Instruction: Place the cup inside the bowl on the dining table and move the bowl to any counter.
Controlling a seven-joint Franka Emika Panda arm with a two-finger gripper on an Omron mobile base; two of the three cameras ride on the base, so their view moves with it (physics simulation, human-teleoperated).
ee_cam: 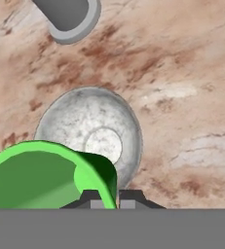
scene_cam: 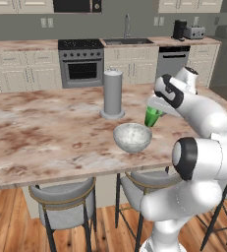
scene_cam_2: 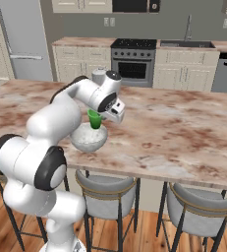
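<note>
While the gripper [ee_cam: 104,198] pinches the rim of the cup [ee_cam: 41,175], lifted and tilted above the bowl [ee_cam: 92,131], the bowl sits on the table [scene_cam: 46,133] near its front edge; farther back stands a grey cylinder [scene_cam: 112,93], toward the far edge.

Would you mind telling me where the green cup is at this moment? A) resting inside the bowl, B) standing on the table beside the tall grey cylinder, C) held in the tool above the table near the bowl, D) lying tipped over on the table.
C: the cup has its rim pinched in the tool, raised off the dining table beside and above the bowl, which has nothing in it.
</note>
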